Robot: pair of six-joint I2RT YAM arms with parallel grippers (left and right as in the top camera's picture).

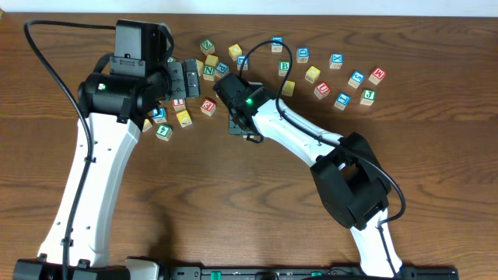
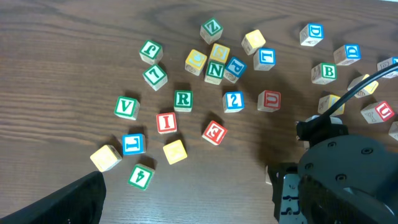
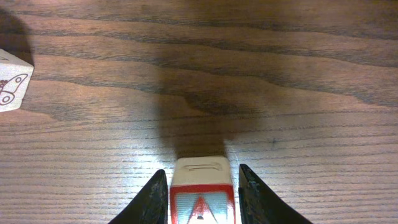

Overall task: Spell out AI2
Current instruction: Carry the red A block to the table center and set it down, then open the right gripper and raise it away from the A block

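Observation:
My right gripper (image 3: 203, 180) is opening around a block with a red A (image 3: 203, 202), low over bare wood. In the overhead view it (image 1: 238, 124) is just below the block cluster, and the A block is hidden under it. My left gripper (image 1: 184, 78) is open and empty above the left cluster; both dark fingers show in the left wrist view. There a red I block (image 2: 166, 122) and a blue 2 block (image 2: 233, 101) lie loose among other letters.
Several letter blocks are scattered along the far side of the table (image 1: 327, 74). The right arm's dark body (image 2: 342, 180) fills the lower right of the left wrist view. A plain block with a butterfly (image 3: 12, 78) lies left of my right gripper.

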